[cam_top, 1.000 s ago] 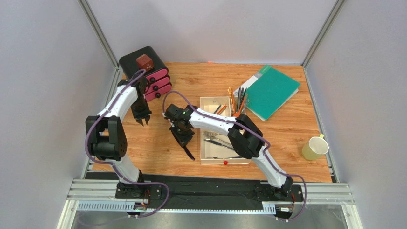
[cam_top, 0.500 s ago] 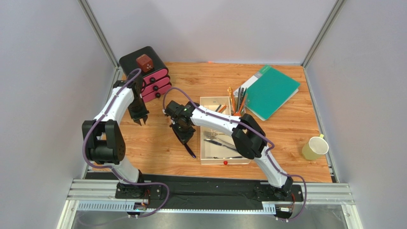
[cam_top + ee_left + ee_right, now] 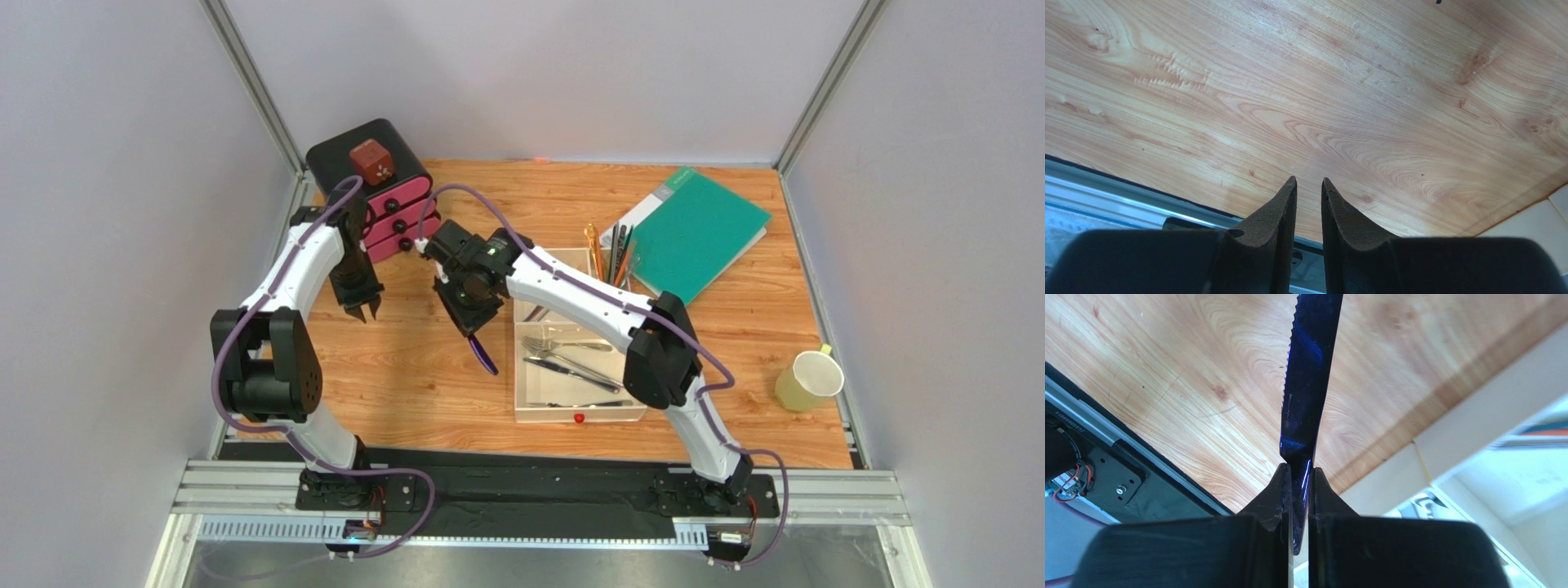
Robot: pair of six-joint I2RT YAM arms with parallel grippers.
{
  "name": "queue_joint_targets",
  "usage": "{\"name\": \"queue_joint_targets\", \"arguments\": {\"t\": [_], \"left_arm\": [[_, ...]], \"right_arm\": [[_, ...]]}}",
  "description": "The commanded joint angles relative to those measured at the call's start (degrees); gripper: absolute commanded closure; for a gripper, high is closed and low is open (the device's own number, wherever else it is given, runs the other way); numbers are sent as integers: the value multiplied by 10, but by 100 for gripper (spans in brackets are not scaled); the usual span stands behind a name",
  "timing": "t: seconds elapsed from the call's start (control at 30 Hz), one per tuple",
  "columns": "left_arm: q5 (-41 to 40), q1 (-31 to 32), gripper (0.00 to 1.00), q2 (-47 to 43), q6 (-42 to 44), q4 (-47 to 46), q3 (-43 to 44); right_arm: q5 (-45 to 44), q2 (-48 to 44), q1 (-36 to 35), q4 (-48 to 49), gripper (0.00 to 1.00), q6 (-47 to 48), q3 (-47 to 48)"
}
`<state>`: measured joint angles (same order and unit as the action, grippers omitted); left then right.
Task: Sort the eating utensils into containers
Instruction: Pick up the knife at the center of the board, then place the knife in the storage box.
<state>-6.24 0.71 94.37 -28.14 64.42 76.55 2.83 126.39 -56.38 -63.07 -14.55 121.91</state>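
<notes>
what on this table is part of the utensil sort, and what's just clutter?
Part of the job:
- blue-purple knife, gripped in the right hand
- cream-white tray
- utensils lying in the tray
- utensil bundle at the tray's far right corner

Lying about:
- black box with pink drawers
- brown cube on top of it
- green notebook
- yellow cup

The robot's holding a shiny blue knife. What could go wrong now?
The right gripper pinches the thin knife with just its fingertips, so it might slip or swing. It sticks out sideways beside the tray, so its tip might bump the wall going in. Utensils already lie inside, so it might land across them.
</notes>
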Motion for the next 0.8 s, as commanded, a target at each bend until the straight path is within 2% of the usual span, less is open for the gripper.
{"name": "queue_joint_targets", "arguments": {"t": [0.0, 0.47, 0.6, 0.77], "left_arm": [[6, -4, 73, -27, 10, -4, -2], [19, -4, 73, -44, 13, -16, -33], [21, -4, 73, -46, 19, -13, -31], [30, -4, 73, -46, 24, -13, -23]], "right_arm": [[-27, -68, 23, -19, 100, 1, 23], [-90, -171, 38, -49, 100, -15, -27], [-100, -209, 41, -44, 100, -8, -73], [-102, -271, 41, -18, 100, 14, -184]]}}
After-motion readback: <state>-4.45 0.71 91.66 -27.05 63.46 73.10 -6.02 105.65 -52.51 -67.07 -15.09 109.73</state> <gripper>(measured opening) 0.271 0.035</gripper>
